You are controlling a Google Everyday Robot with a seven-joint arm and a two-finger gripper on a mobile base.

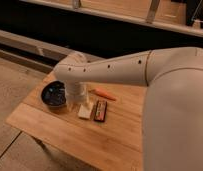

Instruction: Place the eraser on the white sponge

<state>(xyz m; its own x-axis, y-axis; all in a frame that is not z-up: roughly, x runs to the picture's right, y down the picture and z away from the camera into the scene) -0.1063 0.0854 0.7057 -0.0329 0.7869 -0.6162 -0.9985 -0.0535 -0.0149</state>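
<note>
The eraser [100, 110], a dark bar with a reddish-brown top, lies flat on the wooden table [55, 130]. The white sponge [85, 111], a small cream block, lies right beside it on its left. My white arm reaches in from the right and bends down over the table. Its gripper [75, 103] hangs well above the tabletop, left of the sponge and next to the bowl. It is open and holds neither the eraser nor the sponge. The arm's lower part hides much of the gripper.
A dark bowl [54, 94] stands at the table's left, close to the gripper. An orange carrot-shaped thing [104, 94] lies behind the eraser. A long dark bench or shelf runs behind the table. The table's front edge is near.
</note>
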